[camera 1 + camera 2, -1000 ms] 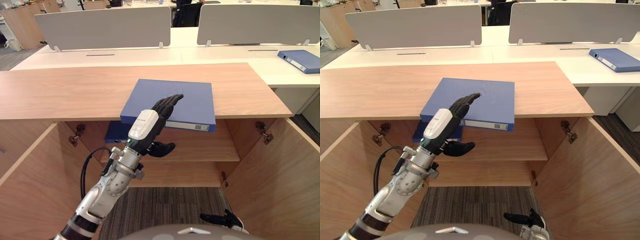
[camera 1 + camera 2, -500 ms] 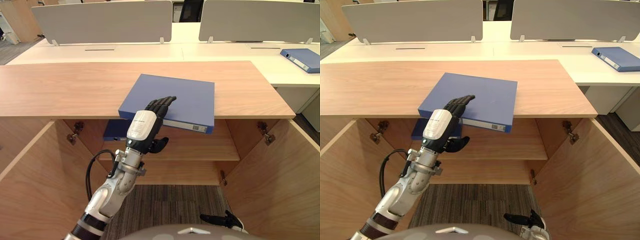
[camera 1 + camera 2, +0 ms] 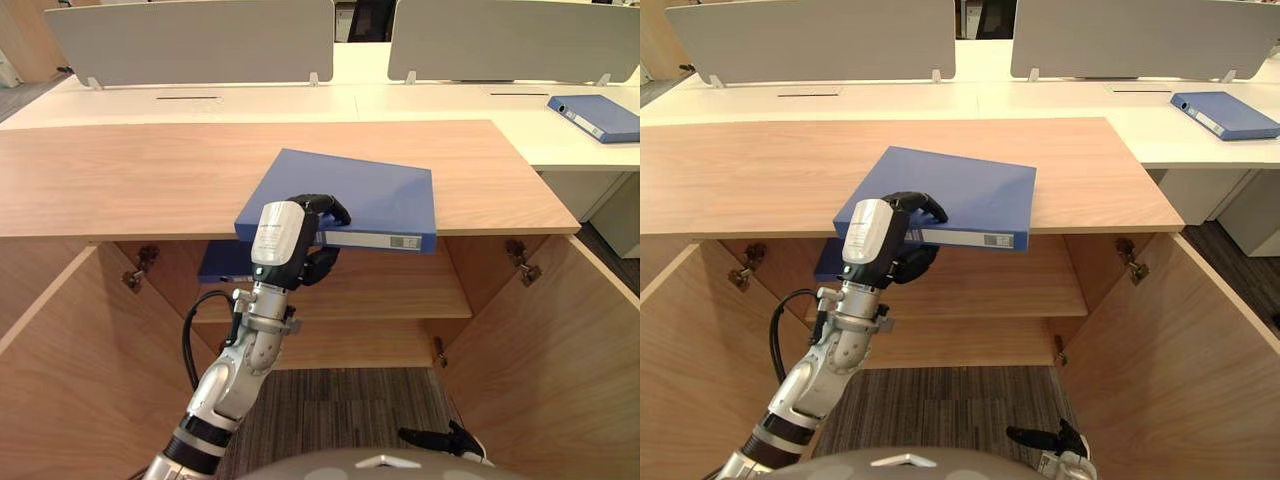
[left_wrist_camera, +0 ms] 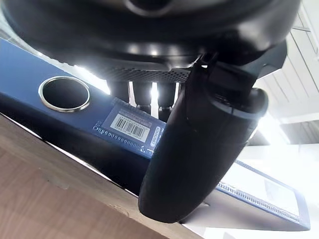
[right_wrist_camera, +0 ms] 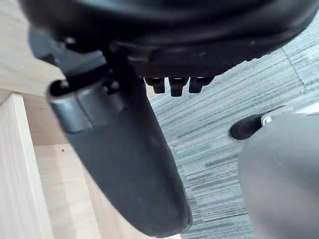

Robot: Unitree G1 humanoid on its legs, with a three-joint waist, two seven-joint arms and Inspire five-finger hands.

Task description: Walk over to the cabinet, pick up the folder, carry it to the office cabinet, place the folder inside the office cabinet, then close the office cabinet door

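Previously flat on top, the left hand [image 3: 288, 240] now clamps the near edge of the blue ring-binder folder [image 3: 375, 195], thumb beneath, so lifting it off the wooden cabinet top [image 3: 130, 180] looks ready.

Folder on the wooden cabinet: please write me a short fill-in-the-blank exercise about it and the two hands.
1. The left hand is shut on the ____ folder.
2. The folder overhangs the ____ edge of the cabinet top.
3. Both cabinet doors stand ____.
4. The right hand hangs low and holds ____.
Missing words: blue; front; open; nothing.
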